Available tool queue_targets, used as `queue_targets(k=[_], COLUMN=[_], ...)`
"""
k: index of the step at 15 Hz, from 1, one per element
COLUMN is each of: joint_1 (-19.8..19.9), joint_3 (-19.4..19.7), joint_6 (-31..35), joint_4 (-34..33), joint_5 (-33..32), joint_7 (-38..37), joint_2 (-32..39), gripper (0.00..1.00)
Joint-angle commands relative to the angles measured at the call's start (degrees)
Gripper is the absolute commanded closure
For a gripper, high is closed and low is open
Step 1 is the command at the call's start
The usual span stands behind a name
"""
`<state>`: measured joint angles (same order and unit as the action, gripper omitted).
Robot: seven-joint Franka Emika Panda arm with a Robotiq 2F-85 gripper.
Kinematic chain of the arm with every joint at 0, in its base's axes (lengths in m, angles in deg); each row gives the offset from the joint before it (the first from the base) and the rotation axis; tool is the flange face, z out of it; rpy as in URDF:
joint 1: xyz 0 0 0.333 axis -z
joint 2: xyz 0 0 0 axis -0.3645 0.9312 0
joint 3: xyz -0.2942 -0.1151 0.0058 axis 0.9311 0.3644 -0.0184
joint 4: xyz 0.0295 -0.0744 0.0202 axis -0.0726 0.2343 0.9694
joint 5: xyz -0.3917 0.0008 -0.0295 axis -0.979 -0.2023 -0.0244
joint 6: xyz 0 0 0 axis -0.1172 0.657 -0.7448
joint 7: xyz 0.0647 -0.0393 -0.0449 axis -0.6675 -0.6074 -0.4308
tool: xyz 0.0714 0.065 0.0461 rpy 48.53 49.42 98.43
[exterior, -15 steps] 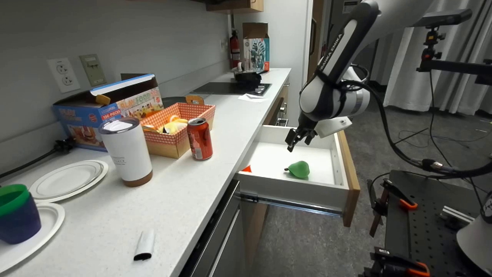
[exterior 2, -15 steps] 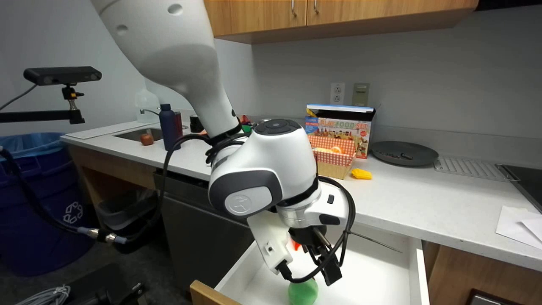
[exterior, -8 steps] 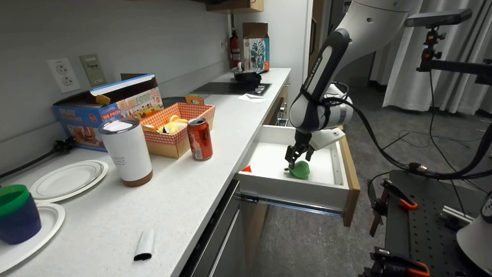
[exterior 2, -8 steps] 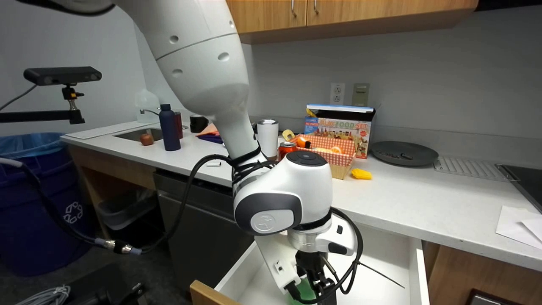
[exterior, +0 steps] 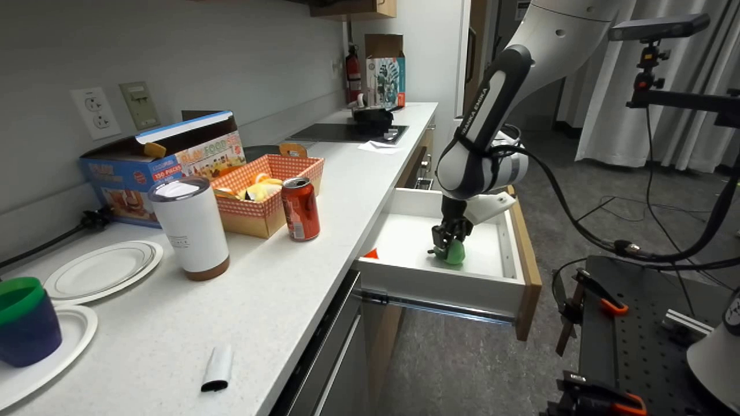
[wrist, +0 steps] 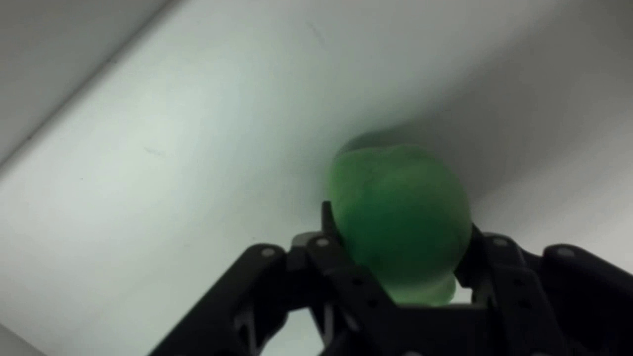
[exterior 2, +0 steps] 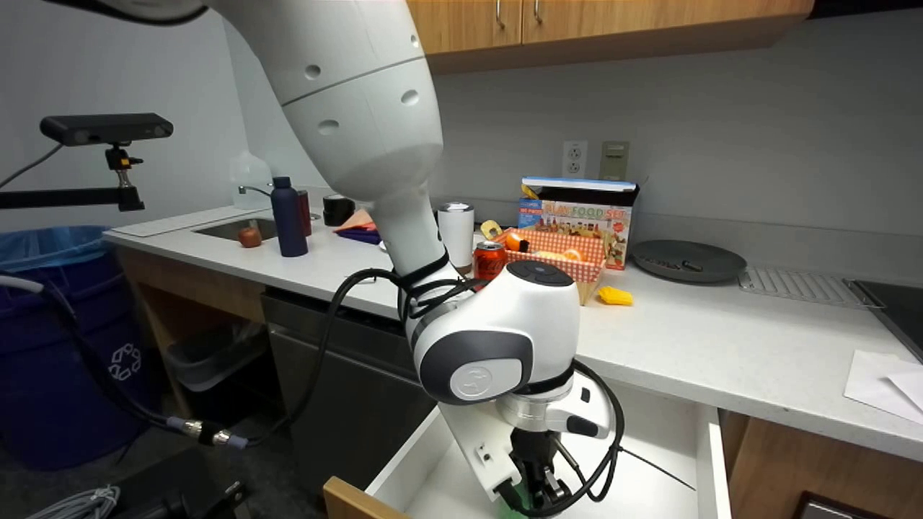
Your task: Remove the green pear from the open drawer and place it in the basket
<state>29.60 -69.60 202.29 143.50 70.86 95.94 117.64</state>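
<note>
The basket [exterior: 245, 223] stood on the desk [exterior: 277, 283] with yellow and orange toy pieces [exterior: 263, 189] in it. Well apart from the basket and lower than it, in the open drawer [exterior: 439, 282], was the green pear [exterior: 455, 253]. The fingers [wrist: 509, 272] were clamped on the pear, one against each side of it, as the wrist view showed; whether the pear touched the drawer floor, I could not tell. A small red-orange piece [exterior: 372, 253] also lay in the drawer, nearer the basket than the pear was.

On the desk, the red can [exterior: 300, 211] stood upright just beside the basket, with a white tumbler [exterior: 191, 231] near. The printed box [exterior: 124, 193] stood beside the basket, on the side away from the drawer. Farther from the basket than the tumbler were white plates [exterior: 104, 271], one carrying a purple cup [exterior: 29, 338] with a green rim. A short white tube [exterior: 218, 364] lay well apart from the basket. In an exterior view, a yellow piece [exterior 2: 615, 295] lay just beside the basket, opposite the tumbler.
</note>
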Motion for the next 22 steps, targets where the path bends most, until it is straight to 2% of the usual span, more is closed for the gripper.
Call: queue_targets(k=[1, 3, 5, 8, 9, 12, 15, 19, 21, 22], joint_1=[0.20, -0.93, -2.71, -6.17, -7.53, -10.44, -11.25, -10.54, -10.68, -9.68], joint_3=[-0.38, 0.34, 1.07, 2.07, 2.71, 3.10, 1.27, -4.05, -5.71, -7.20], joint_6=[-1.32, -2.25, -1.69, 1.60, 4.83, 10.39, 17.68, 28.22, 33.90, 36.98], joint_4=[1.91, 2.96, 4.48, 6.78, 6.92, 5.11, 1.92, -2.71, -5.58, -7.08], joint_5=[-3.38, -5.09, -7.49, -13.19, -16.12, -21.12, -21.04, -17.11, -17.20, -20.10], joint_7=[-2.89, -4.39, -6.04, -8.96, -10.23, -13.21, -13.17, -11.56, -10.99, -13.48], joint_2=[-4.80, -7.82, -11.61, -17.57, -18.50, -20.73, -20.68, -18.89, -16.86, -15.40], gripper=[0.79, 0.92, 0.96, 0.94, 0.94, 0.94, 0.94, 0.94, 0.94, 0.94])
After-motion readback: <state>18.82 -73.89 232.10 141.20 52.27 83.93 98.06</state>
